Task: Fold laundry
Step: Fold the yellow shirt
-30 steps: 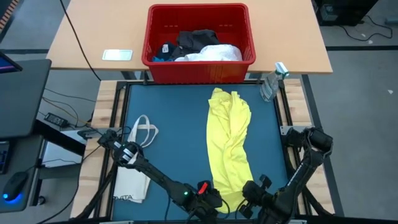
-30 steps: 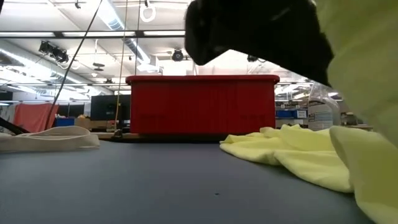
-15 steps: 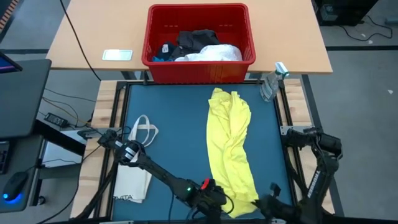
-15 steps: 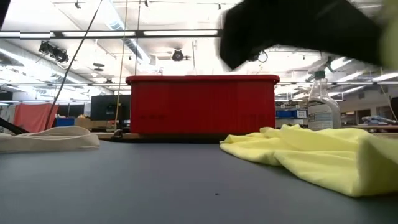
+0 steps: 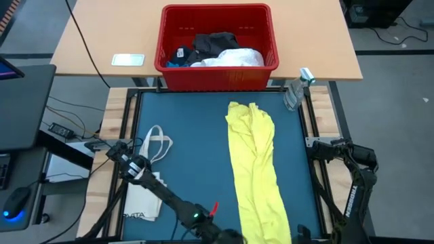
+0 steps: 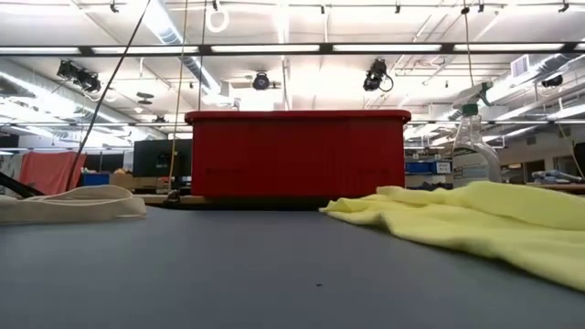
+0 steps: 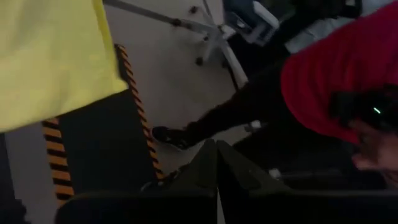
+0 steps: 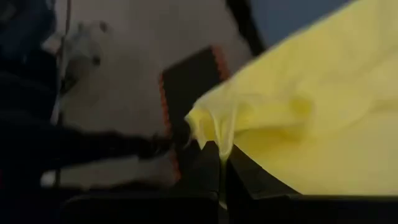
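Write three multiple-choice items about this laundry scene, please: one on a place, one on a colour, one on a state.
1. Where does the red bin stand?
A. on the blue mat
B. on the wooden table beyond the mat
C. on the floor
2. What colour is the garment spread on the mat?
A. white
B. grey
C. yellow
3. How is the right gripper?
A. shut on the yellow garment
B. open above the bin
C. holding the spray bottle

Answers: 1 B, the high view shows it on the wooden top; 2 C, the yellow garment lies lengthwise; 3 A, the right wrist view shows cloth pinched between its fingers.
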